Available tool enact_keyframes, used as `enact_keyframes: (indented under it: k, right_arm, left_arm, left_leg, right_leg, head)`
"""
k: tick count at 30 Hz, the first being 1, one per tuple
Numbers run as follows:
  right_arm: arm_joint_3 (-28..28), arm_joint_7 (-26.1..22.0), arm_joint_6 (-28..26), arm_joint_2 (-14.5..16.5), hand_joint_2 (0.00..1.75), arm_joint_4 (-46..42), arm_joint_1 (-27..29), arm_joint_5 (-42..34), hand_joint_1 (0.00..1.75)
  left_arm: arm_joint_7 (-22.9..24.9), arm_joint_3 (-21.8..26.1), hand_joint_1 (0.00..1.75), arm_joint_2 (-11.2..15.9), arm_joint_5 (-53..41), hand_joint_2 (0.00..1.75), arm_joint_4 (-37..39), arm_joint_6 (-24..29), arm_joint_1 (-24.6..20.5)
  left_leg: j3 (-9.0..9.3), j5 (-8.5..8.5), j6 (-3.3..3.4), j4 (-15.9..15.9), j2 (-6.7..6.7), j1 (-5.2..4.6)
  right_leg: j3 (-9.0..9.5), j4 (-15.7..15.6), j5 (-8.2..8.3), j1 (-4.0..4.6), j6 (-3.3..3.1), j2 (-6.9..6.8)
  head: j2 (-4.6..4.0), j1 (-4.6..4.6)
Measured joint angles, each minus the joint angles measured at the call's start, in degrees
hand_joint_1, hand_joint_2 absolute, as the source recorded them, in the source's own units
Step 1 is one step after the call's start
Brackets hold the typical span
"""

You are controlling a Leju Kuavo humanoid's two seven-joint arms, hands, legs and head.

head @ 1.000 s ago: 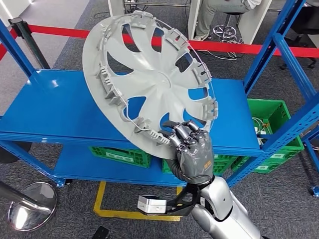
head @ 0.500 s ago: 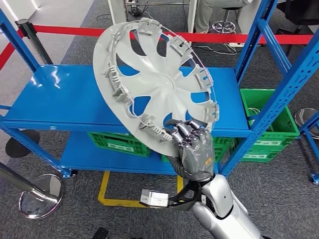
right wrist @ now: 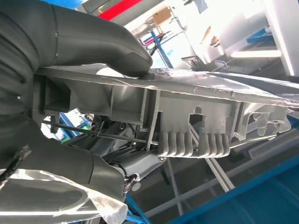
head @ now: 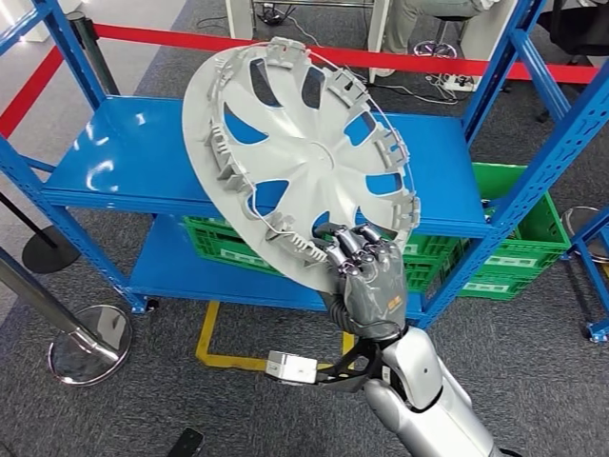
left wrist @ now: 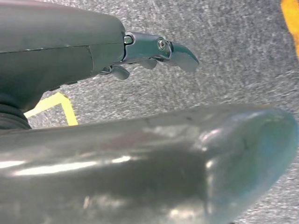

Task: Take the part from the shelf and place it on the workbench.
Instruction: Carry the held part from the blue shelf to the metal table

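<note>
The part is a large grey wheel cover, held tilted in the air in front of the blue shelf, its ribbed inner side facing me. My right hand grips its lower rim, fingers curled over the edge. In the right wrist view the thumb presses on one face of the rim and darker fingers lie under the other. My left hand hangs over grey carpet with its fingers stretched out and nothing in them.
Green crates sit on the lower shelf level. Blue uprights stand to the right. A red barrier tape runs behind the shelf, and a chrome post base stands at the left. Yellow floor marking lies below.
The whole scene has shifted, so the camera has moved: the shelf now sits further right and higher in view. The wheel cover stays in my right hand, held the same way.
</note>
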Motion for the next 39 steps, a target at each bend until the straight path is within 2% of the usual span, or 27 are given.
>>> enact_keyframes:
  k: [1,2,3,5,7,9,11,12,13,15,16,17,18,20,21,23,24,26,28,30,31,32,33,34,36,37,39]
  right_arm:
    - [-0.1,0.0,0.0,0.0,1.75,0.2,0.0,-0.1,1.75]
    - [-0.1,0.1,0.0,0.0,1.75,0.5,-0.1,-0.3,1.75]
    - [-0.1,0.1,0.0,0.0,1.75,0.7,0.0,-0.4,1.75]
    - [-0.2,0.0,0.0,0.0,1.75,1.2,0.0,-0.6,1.75]
    - [-0.3,0.0,-0.1,0.1,1.75,1.5,-0.1,-0.6,1.75]
    - [-0.4,-0.1,-0.1,0.2,1.75,1.6,-0.2,-0.6,1.75]
    - [-0.5,0.0,0.0,0.3,1.75,1.8,-0.3,-0.6,1.75]
    - [-0.6,0.0,0.1,0.4,1.75,1.9,-0.5,-0.6,1.75]
    - [-0.6,0.0,0.1,0.5,1.75,2.0,-0.6,-0.6,1.75]
    - [-0.7,0.0,0.2,0.7,1.75,2.3,-0.8,-0.6,1.75]
    - [-0.7,0.0,0.2,0.8,1.75,2.5,-0.9,-0.5,1.75]
    - [-0.7,0.0,0.1,0.8,1.75,2.7,-0.9,-0.5,1.75]
    - [-0.7,0.0,0.1,0.8,1.75,2.9,-0.9,-0.5,1.75]
    - [-0.7,0.0,0.0,0.9,1.75,3.2,-0.9,-0.5,1.75]
    - [-0.7,0.0,0.0,1.0,1.75,3.3,-0.9,-0.5,1.75]
    - [-0.9,0.2,0.0,1.2,1.75,3.3,-0.9,-0.5,1.75]
    - [-0.9,0.3,0.1,1.3,1.75,3.3,-1.0,-0.5,1.75]
    - [-1.0,0.4,0.1,1.4,1.75,3.5,-1.1,-0.4,1.75]
    - [-1.0,0.5,0.1,1.4,1.75,3.7,-1.2,-0.4,1.75]
    - [-1.0,0.5,0.0,1.4,1.75,3.8,-1.2,-0.4,1.75]
    - [-1.1,0.5,0.0,1.4,1.75,3.9,-1.2,-0.4,1.75]
    - [-1.0,0.5,0.0,1.4,1.75,4.0,-1.1,-0.3,1.75]
    - [-1.1,0.5,0.0,1.4,1.75,4.1,-1.1,-0.3,1.75]
    - [-1.1,0.5,0.0,1.4,1.75,4.2,-1.1,-0.3,1.75]
    - [-1.1,0.6,0.0,1.4,1.75,4.3,-1.2,-0.2,1.75]
    - [-1.1,0.6,0.0,1.5,1.75,4.3,-1.3,-0.1,1.75]
    - [-1.1,0.6,0.0,1.6,1.75,4.4,-1.5,0.0,1.75]
  left_arm:
    - [0.2,0.0,0.00,0.0,-0.2,0.00,0.0,0.0,0.0]
    - [0.4,0.0,0.00,0.1,-0.5,0.00,0.0,0.0,0.0]
    - [0.5,0.0,0.00,0.2,-0.6,0.00,0.0,0.0,0.1]
    - [0.6,0.0,0.00,0.2,-0.8,0.00,0.0,0.0,0.1]
    - [0.6,0.0,0.00,0.3,-0.9,0.00,0.0,0.0,0.1]
    - [0.6,0.0,0.00,0.3,-1.0,0.00,0.0,0.0,0.1]
    - [0.8,0.0,0.00,0.4,-1.2,0.00,0.0,-0.1,0.1]
    - [0.9,0.0,0.00,0.4,-1.3,0.00,0.0,-0.2,0.1]
    - [1.0,0.0,0.00,0.4,-1.3,0.00,0.0,-0.3,0.1]
    - [1.2,0.0,0.00,0.5,-1.3,0.00,0.0,-0.5,0.0]
    - [1.2,0.0,0.00,0.5,-1.4,0.00,0.0,-0.6,-0.1]
    - [1.2,0.0,0.00,0.5,-1.4,0.00,0.0,-0.6,-0.2]
    - [1.2,0.0,0.00,0.6,-1.5,0.00,0.0,-0.6,-0.2]
    - [1.0,0.0,0.00,0.8,-1.8,0.00,0.0,-0.7,-0.3]
    - [0.9,0.0,0.00,0.9,-1.9,0.00,0.0,-0.8,-0.4]
    - [0.6,0.0,0.00,1.1,-2.0,0.00,0.1,-1.0,-0.8]
    - [0.4,0.0,0.00,1.2,-2.1,0.00,0.2,-1.2,-1.0]
    - [0.1,0.0,0.00,1.5,-2.4,0.00,0.4,-1.7,-1.1]
    - [-0.2,0.0,0.00,1.8,-2.4,0.00,0.7,-1.8,-1.1]
    - [-0.4,0.0,0.00,2.1,-2.4,0.00,0.8,-1.8,-1.2]
    - [-0.4,0.0,0.00,2.2,-2.4,0.00,0.8,-1.8,-1.2]
    - [-0.4,0.0,0.00,2.2,-2.4,0.00,0.9,-1.8,-1.3]
    - [-0.4,0.0,0.00,2.3,-2.4,0.00,0.9,-1.8,-1.3]
    - [-0.4,0.0,0.00,2.3,-2.4,0.00,1.0,-1.8,-1.3]
    - [-0.4,0.0,0.00,2.4,-2.4,0.00,1.1,-1.8,-1.4]
    - [-0.4,0.0,0.00,2.4,-2.4,0.00,1.1,-1.7,-1.4]
    - [-0.4,0.0,0.00,2.4,-2.4,0.00,1.2,-1.7,-1.5]
  left_leg:
    - [-0.88,0.70,0.08,0.1,0.01,-0.11]
    - [-1.78,1.37,0.10,0.2,0.01,-0.23]
    - [-2.63,1.98,0.07,0.3,0.02,-0.34]
    - [-4.12,3.05,-0.09,0.6,-0.02,-0.51]
    - [-5.13,4.09,-0.48,0.8,-0.10,-0.73]
    - [-5.70,5.24,-1.01,0.7,-0.10,-0.76]
    - [-6.21,5.34,-1.70,0.9,-0.09,-0.57]
    - [-6.63,3.89,-2.09,1.8,-0.08,-0.47]
    - [-7.28,1.42,-2.47,3.7,-0.07,-0.36]
    - [-8.91,-4.54,-3.06,10.7,-0.04,-0.09]
    - [-9.47,-6.16,-3.27,14.3,-0.03,0.03]
    - [-9.43,-6.29,-3.42,16.8,-0.03,0.13]
    - [-8.64,-5.15,-3.50,17.6,-0.03,0.21]
    - [-4.41,-1.93,-3.46,13.2,-0.03,0.35]
    - [-1.71,-1.56,-3.36,9.4,-0.04,0.37]
    - [2.42,-2.76,-2.72,2.8,-0.10,0.22]
    - [3.06,-3.33,-2.32,1.4,-0.14,0.06]
    - [2.64,-2.70,-1.41,0.6,-0.02,0.02]
    - [1.38,-1.41,-0.48,0.4,0.18,0.19]
    - [-0.34,-0.03,0.05,0.4,0.25,0.15]
    - [-1.23,0.64,0.09,0.5,0.25,0.07]
    - [-2.14,1.29,0.11,0.5,0.26,-0.01]
    - [-3.00,1.91,0.08,0.6,0.26,-0.09]
    - [-3.81,2.49,0.01,0.7,0.26,-0.16]
    - [-5.08,3.60,-0.25,0.9,0.19,-0.32]
    - [-5.50,4.14,-0.46,0.9,0.14,-0.42]
    - [-5.98,5.35,-1.02,0.8,0.10,-0.50]
  right_leg:
    - [-0.36,3.2,-1.04,0.00,-0.01,0.03]
    - [-0.10,5.2,-0.83,0.01,-0.06,0.06]
    - [1.13,5.0,0.62,0.02,-0.20,0.08]
    - [6.32,-1.1,3.56,0.08,-0.75,0.13]
    - [12.31,-9.7,3.15,0.26,-1.16,0.21]
    - [14.59,-13.8,1.99,0.53,-1.32,0.27]
    - [13.80,-14.2,2.76,0.46,-2.06,0.13]
    - [13.19,-14.2,3.33,0.37,-2.58,0.01]
    - [12.57,-14.3,3.99,0.26,-3.06,-0.11]
    - [11.08,-14.2,5.26,0.33,-3.48,-0.19]
    - [10.26,-14.0,5.92,0.36,-3.51,-0.21]
    - [9.29,-13.8,6.53,0.39,-3.46,-0.25]
    - [8.29,-13.5,7.04,0.40,-3.35,-0.28]
    - [6.37,-12.5,7.78,0.38,-2.99,-0.31]
    - [5.60,-12.0,8.02,0.44,-2.76,-0.30]
    - [4.57,-11.3,8.70,0.53,-2.14,-0.36]
    - [4.31,-11.2,9.14,0.54,-1.78,-0.41]
    - [3.89,-11.1,9.72,0.46,-1.06,-0.35]
    - [2.70,-9.0,6.80,0.40,-0.51,-0.09]
    - [0.80,-2.4,1.02,0.30,-0.17,0.08]
    - [0.12,1.5,-0.99,0.27,-0.07,0.09]
    - [-0.09,4.4,-1.70,0.27,-0.03,0.11]
    - [0.52,5.5,-0.97,0.27,-0.07,0.11]
    - [2.12,4.5,0.67,0.28,-0.20,0.11]
    - [7.88,-2.6,3.19,0.38,-0.69,0.13]
    - [11.22,-7.4,3.00,0.45,-0.95,0.15]
    - [15.02,-13.6,1.70,0.71,-1.33,0.21]
  head:
    - [0.00,0.03]
    - [0.00,0.05]
    - [0.01,0.04]
    - [0.02,0.03]
    - [0.01,-0.01]
    - [0.00,-0.07]
    - [0.00,-0.08]
    - [0.00,-0.12]
    - [0.00,-0.17]
    - [0.01,-0.30]
    - [0.01,-0.30]
    - [0.00,-0.31]
    - [0.00,-0.31]
    - [0.00,-0.31]
    - [0.00,-0.32]
    - [0.00,-0.26]
    - [0.01,-0.24]
    - [0.01,-0.26]
    - [0.00,-0.14]
    - [0.00,0.02]
    - [0.00,0.03]
    - [0.01,0.03]
    - [0.01,0.03]
    - [0.01,0.02]
    - [0.01,0.02]
    - [0.01,-0.02]
    - [0.01,-0.07]
